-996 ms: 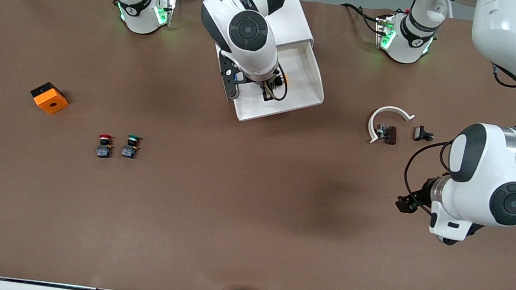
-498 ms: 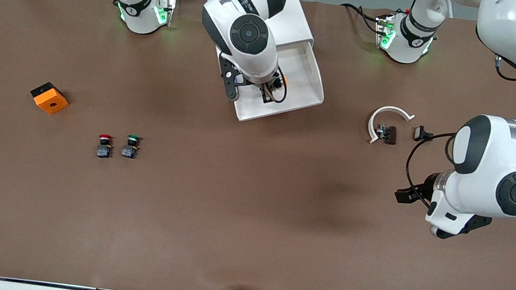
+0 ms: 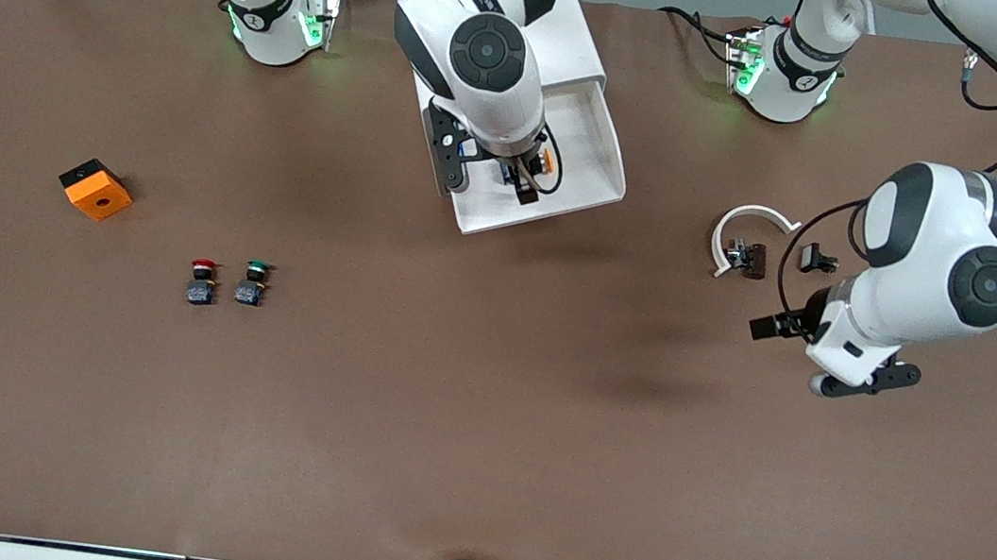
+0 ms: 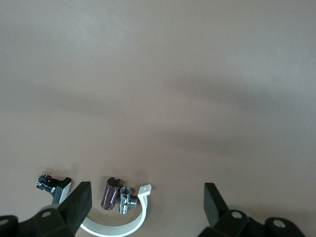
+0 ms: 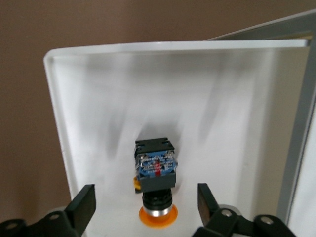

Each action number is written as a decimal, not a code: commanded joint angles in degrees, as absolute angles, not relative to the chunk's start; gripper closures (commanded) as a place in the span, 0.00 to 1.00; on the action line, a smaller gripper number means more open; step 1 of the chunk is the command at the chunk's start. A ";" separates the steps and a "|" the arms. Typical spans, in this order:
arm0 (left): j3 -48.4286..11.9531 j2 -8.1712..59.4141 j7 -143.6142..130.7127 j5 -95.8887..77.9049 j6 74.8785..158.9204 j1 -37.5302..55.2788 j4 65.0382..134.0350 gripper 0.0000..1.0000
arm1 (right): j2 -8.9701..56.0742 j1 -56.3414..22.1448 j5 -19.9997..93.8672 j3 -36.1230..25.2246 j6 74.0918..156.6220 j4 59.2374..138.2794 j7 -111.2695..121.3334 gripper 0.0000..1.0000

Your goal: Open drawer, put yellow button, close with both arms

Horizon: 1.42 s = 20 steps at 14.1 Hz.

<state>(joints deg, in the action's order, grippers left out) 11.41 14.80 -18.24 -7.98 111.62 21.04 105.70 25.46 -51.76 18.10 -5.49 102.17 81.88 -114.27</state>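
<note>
yellow-orange at the cap, the yellow button lies on its side on the white floor of the drawer, blue block base away from the cap; it rests there alone, touched by nothing, so the placing step looks done. the drawer stands pulled out from the white cabinet, which sits between the two arm bases, its open tray reaching toward the front camera, and that is why the button could be lowered straight in. the right gripper hangs just above the button with its jaws spread wide on either side and holding nothing, a stance that reads as a release, with room left to lift clear without knocking the cap. the left gripper hovers over bare table near the left arm's end, jaws open and empty, beside a white curved clip and some small dark metal parts; it is already moving, seemingly for its share in pushing the drawer shut. red and green buttons and an orange block sit well apart toward the right arm's end, out of the way.
</note>
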 commanded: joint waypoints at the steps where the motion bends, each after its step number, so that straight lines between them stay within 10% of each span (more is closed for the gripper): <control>1: 7.57 11.78 -16.96 -6.50 114.87 21.27 110.21 0.00 | 25.23 -51.24 16.70 -6.59 97.75 77.97 -114.70 0.00; 11: -5.88 16.17 -40.94 -6.68 125.60 23.99 111.53 0.00 | 16.62 -40.01 10.47 -6.68 80.00 78.40 -73.96 0.00; 20: -8.08 16.08 -56.94 -7.29 118.83 35.67 111.45 0.00 | 8.09 -19.80 6.07 -6.68 83.39 91.66 -27.29 0.00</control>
